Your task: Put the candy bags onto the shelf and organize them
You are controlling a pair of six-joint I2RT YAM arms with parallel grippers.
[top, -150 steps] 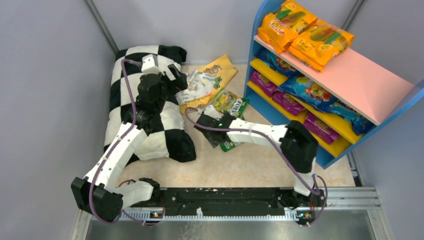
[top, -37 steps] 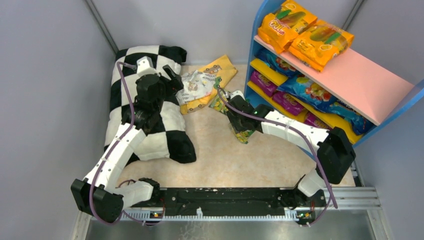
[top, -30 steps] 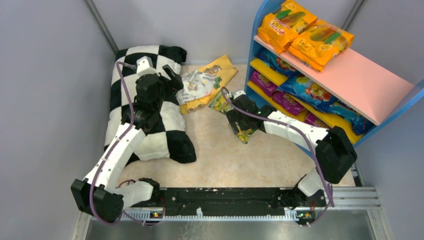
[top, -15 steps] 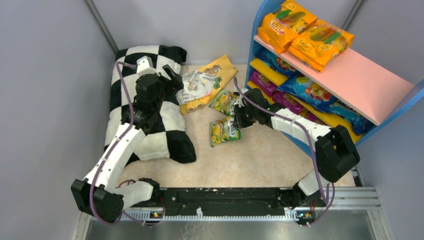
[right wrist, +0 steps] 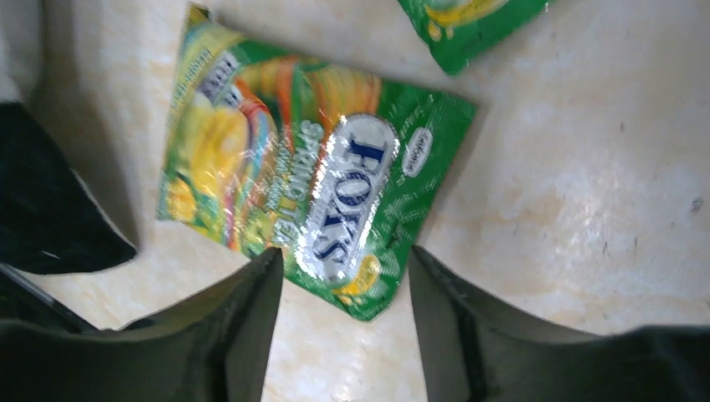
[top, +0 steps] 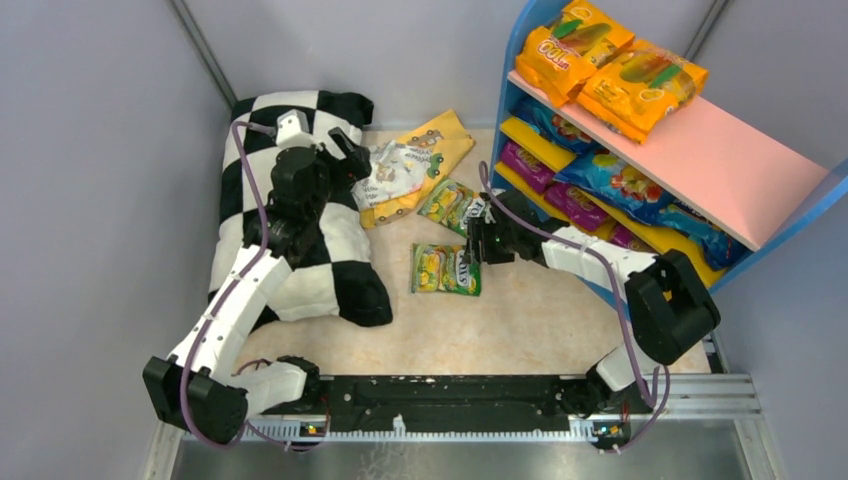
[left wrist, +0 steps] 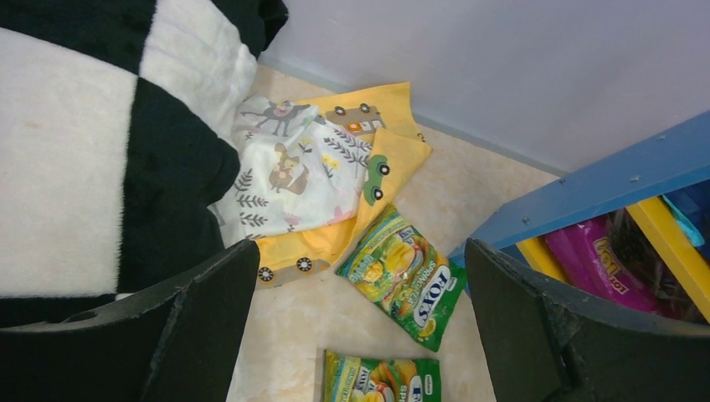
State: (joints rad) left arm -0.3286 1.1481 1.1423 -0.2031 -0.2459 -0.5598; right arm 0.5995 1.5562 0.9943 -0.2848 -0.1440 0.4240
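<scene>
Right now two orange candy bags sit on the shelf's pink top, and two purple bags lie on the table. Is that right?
Nearly. The two bags on the table are green, not purple, as the top external view shows. The two orange bags do sit on the shelf's pink top.

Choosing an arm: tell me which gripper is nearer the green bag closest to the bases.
Right. The right gripper hangs beside the green bag; the left gripper is farther off, by the pillow.

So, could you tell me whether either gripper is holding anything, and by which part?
Nothing is held: left gripper and right gripper stand open; the green bag under the right lies flat.
</scene>
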